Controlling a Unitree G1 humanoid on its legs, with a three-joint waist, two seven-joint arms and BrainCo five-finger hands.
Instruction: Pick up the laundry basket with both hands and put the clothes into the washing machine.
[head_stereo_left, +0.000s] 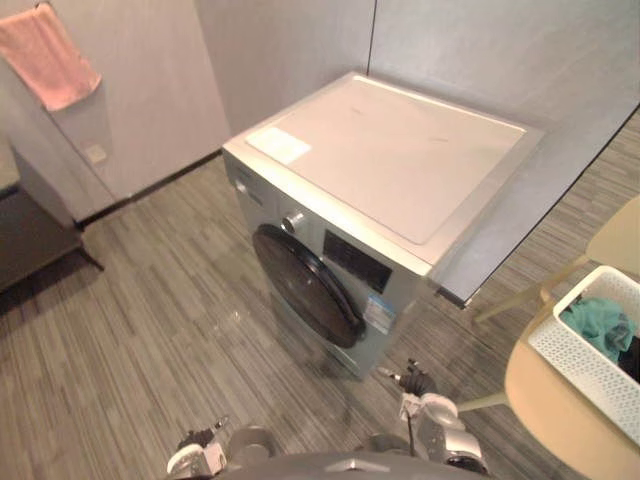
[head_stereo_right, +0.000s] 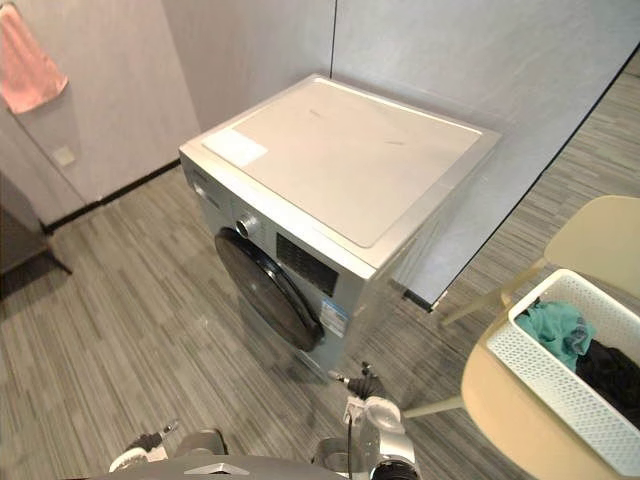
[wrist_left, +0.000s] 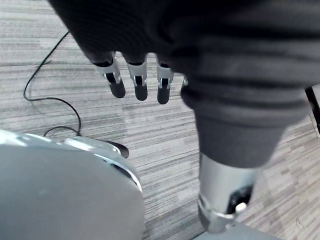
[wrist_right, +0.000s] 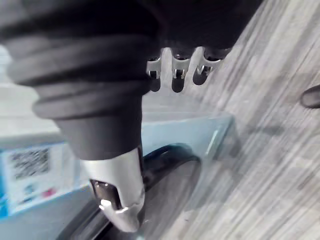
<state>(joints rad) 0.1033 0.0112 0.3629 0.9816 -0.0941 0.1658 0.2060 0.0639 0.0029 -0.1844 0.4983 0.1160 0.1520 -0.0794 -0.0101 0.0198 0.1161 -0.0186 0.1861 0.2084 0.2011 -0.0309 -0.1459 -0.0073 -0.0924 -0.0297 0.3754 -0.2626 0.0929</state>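
Looking down in the left eye view, the white laundry basket sits on a pale chair, off to the right of the washing machine. The machine's round dark door is closed.

In the right eye view the basket has little holes and holds blue-green and dark clothes. Its long side seems to run slanting away from the robot.

In the left wrist view the left hand hangs over the floor, fingers loose, holding nothing.

In the right wrist view the right hand hangs by the machine, loose and empty too. It looks nearer the basket.
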